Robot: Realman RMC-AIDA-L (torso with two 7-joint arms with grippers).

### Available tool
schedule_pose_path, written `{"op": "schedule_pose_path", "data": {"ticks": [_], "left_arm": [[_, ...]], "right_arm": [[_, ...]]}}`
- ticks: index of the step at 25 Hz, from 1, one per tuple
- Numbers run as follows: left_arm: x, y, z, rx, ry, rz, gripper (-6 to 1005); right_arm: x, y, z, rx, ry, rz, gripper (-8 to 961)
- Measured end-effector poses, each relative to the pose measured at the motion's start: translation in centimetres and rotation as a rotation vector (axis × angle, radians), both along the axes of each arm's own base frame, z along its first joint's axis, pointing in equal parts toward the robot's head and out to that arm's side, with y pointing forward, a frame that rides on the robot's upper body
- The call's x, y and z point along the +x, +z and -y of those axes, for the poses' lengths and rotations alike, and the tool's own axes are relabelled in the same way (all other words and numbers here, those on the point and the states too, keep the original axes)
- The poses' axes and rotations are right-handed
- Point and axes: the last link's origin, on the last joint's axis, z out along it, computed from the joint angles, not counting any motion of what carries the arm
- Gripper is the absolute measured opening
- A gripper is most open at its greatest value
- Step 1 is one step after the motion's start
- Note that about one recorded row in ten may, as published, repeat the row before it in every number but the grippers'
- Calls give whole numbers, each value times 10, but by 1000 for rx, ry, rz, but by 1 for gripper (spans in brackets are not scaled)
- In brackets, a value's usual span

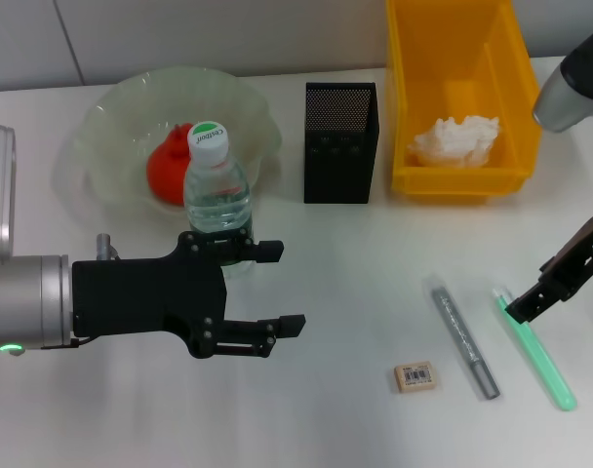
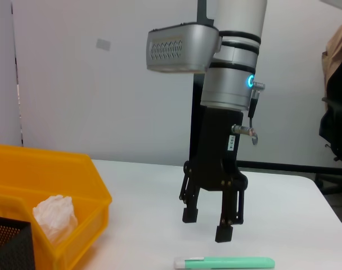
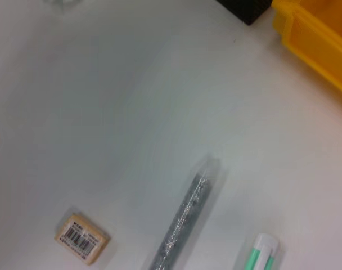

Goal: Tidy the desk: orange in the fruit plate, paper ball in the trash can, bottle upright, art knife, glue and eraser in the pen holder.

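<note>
The bottle [image 1: 217, 185] stands upright in front of the fruit plate [image 1: 101, 117], which holds the orange [image 1: 167, 168]. My left gripper [image 1: 277, 289] is open, its far finger just in front of the bottle's base. The paper ball [image 1: 456, 138] lies in the yellow trash can [image 1: 453, 29]. The black mesh pen holder [image 1: 341, 141] stands between plate and can. The eraser [image 1: 415, 376], the grey glue stick [image 1: 464, 340] and the green art knife [image 1: 536, 349] lie on the desk. My right gripper [image 2: 207, 225] is open, just above the knife's [image 2: 224, 262] white end.
The right wrist view shows the eraser [image 3: 81, 239], the glue stick [image 3: 182, 225] and the knife's end [image 3: 262, 254] lying side by side, with the can's corner [image 3: 317, 39] beyond. The white desk [image 1: 326, 409] extends in front of them.
</note>
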Motion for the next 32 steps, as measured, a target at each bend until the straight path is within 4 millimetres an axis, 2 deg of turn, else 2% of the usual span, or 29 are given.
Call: {"op": "schedule_pose_path", "data": {"ticks": [32], "left_arm": [[1, -1, -2, 0, -3, -7, 818]], "right_arm": [[13, -21, -11, -22, -2, 4, 767]]}}
